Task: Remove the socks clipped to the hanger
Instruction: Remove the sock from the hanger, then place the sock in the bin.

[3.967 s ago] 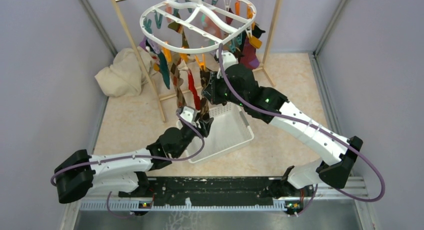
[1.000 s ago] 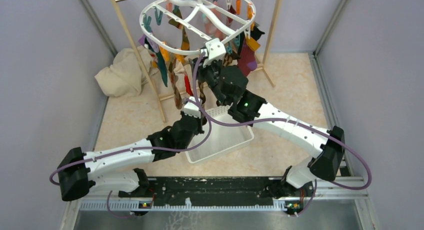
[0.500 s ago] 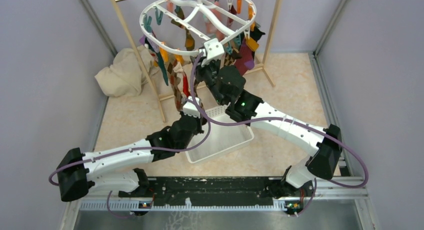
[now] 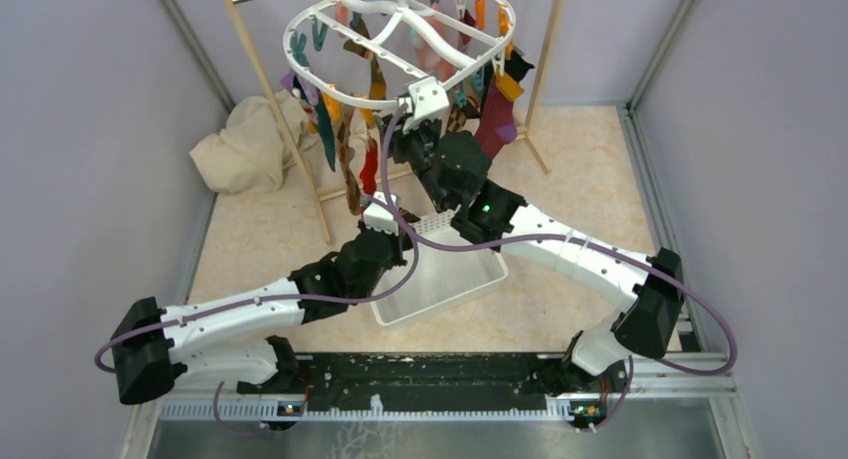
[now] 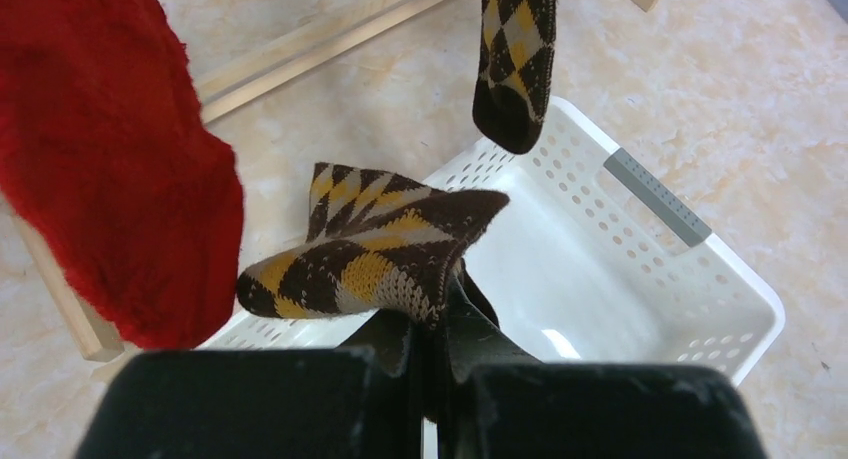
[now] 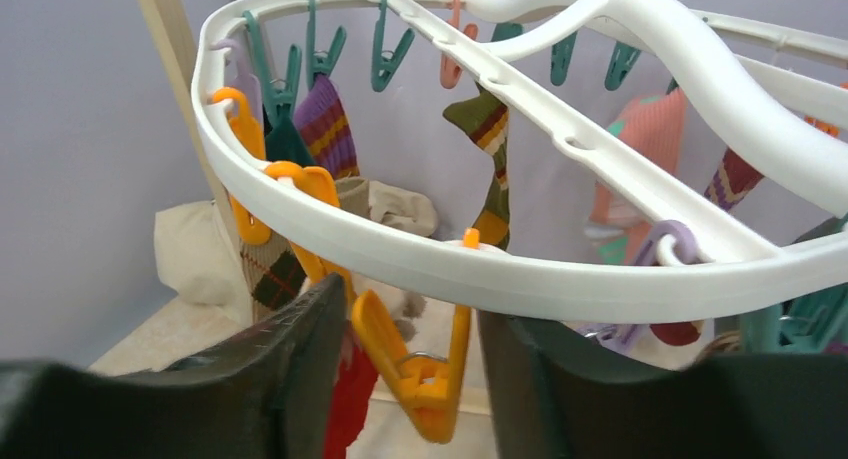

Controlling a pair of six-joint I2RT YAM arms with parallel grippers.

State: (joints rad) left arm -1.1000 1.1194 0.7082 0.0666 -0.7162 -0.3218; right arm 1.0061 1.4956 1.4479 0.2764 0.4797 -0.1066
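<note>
left claw [image 5: 437, 339]: I'm clamping it shut on a brown-yellow argyle sock [image 5: 370, 259] below the hanger [image 6: 560, 269] | right claw [image 6: 410, 379]: I'm holding it part-open astride an orange peg [image 6: 430, 389] under the hanger's near rim, contact unclear | other socks [image 6: 490, 169] are dangling clipped beneath the hanger

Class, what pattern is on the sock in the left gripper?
Sock: brown-yellow argyle check, best in left wrist view.
</note>
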